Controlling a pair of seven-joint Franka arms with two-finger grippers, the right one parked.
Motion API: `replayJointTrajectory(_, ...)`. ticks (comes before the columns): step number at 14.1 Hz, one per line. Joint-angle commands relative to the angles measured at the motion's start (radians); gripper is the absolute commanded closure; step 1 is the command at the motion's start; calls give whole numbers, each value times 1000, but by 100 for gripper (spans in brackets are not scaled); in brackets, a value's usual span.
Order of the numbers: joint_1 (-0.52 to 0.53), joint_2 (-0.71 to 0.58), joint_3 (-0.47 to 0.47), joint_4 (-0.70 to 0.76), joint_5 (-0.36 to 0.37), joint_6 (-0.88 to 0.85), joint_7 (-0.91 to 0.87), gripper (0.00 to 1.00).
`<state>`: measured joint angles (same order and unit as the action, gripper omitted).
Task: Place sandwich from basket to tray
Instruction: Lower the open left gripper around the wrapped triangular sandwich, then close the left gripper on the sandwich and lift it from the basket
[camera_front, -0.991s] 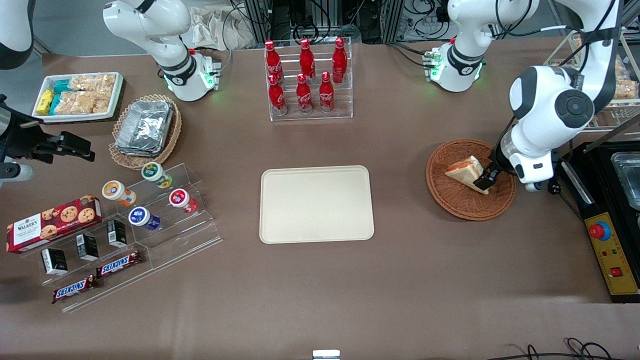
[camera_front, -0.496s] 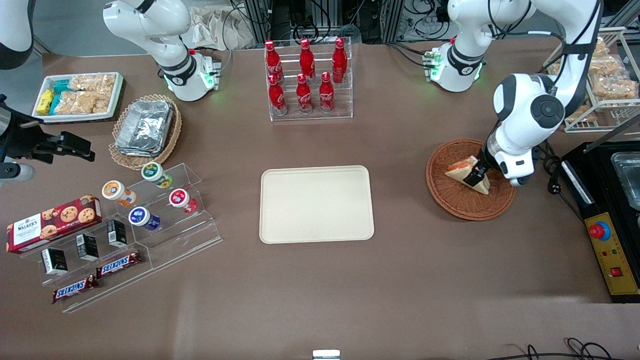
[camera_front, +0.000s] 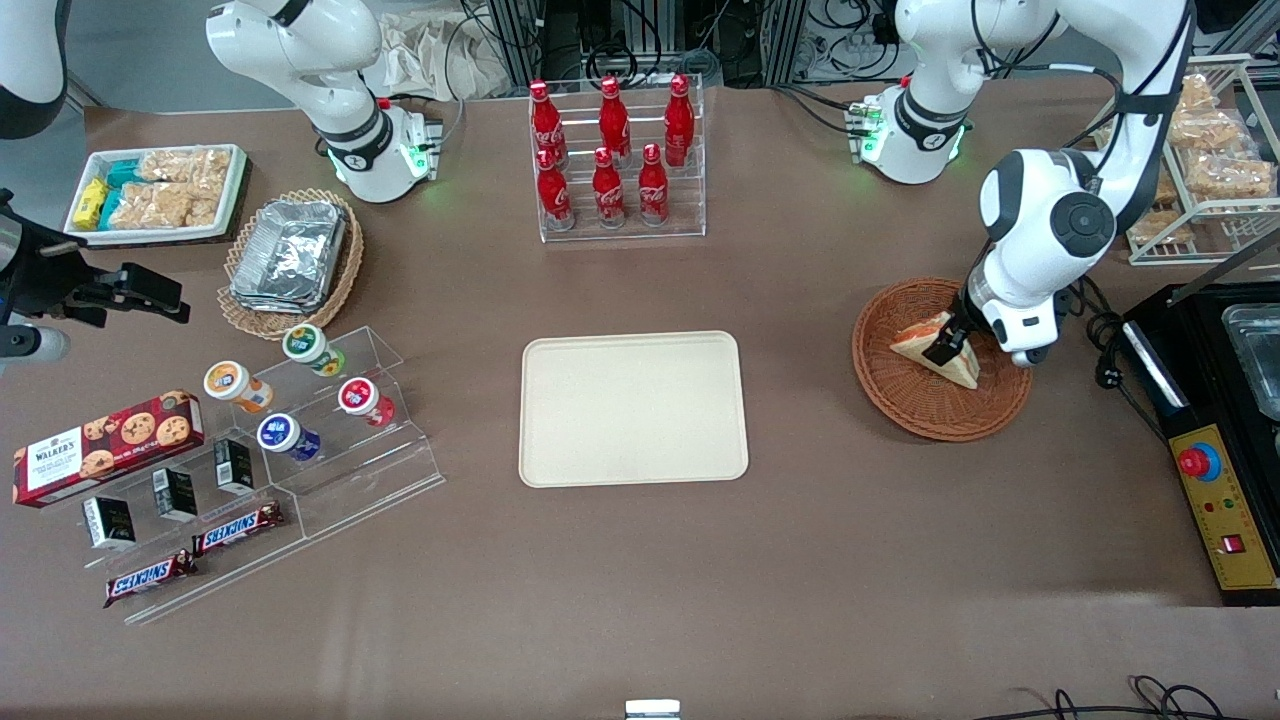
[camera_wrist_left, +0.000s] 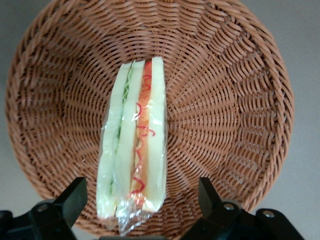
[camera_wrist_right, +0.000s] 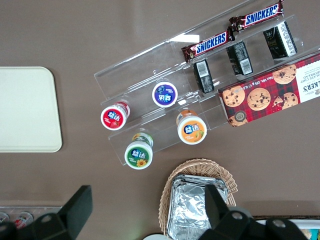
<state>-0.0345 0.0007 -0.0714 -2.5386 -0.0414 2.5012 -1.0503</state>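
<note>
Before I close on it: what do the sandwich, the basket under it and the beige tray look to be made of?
Sandwich: soft white bread in glossy clear film, going by the crinkles and sheen.
Basket: woven wicker or rattan, reddish-brown, matte; the strands show.
Tray: smooth, matte beige, probably moulded plastic or fibre; I can't tell which.
The gripper hangs open over the sandwich, a finger on either side.

Even, fairly bright overhead light falls on the brown tabletop (camera_front: 800, 560), leaving pale sheen patches near the flat beige rectangular tray (camera_front: 633, 408) and only soft shadows under the round reddish-brown woven wicker basket (camera_front: 940, 360). In the left wrist view the clear wrap on the white-bread wedge sandwich (camera_wrist_left: 134, 165) catches small glints, while the black claw (camera_wrist_left: 140, 210), its fingers spread to either side of the sandwich, sits dark and slightly soft. The clear acrylic stepped shelf (camera_wrist_right: 200, 95) shows a white glare streak.
</note>
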Motion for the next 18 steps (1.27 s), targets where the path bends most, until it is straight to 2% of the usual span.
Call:
replayJointTrajectory(1,4,45,-4,-49,-2,155,-33,0)
replayJointTrajectory(2,4,56,-1,-48,-2,166,-31,1)
replayJointTrajectory(3,2,61,14,-46,-2,180,-30,16)
replayJointTrajectory(4,2,61,19,-45,-2,182,-30,70)
replayJointTrajectory(5,4,61,19,-42,-2,182,-27,100)
replayJointTrajectory(12,1,21,25,-14,-2,160,-30,100)
replayJointTrajectory(13,1,-5,24,-12,1,125,-22,100)
replayJointTrajectory(15,1,-53,24,24,53,8,-17,100)
replayJointTrajectory(18,-1,-96,21,162,110,-232,-4,100)
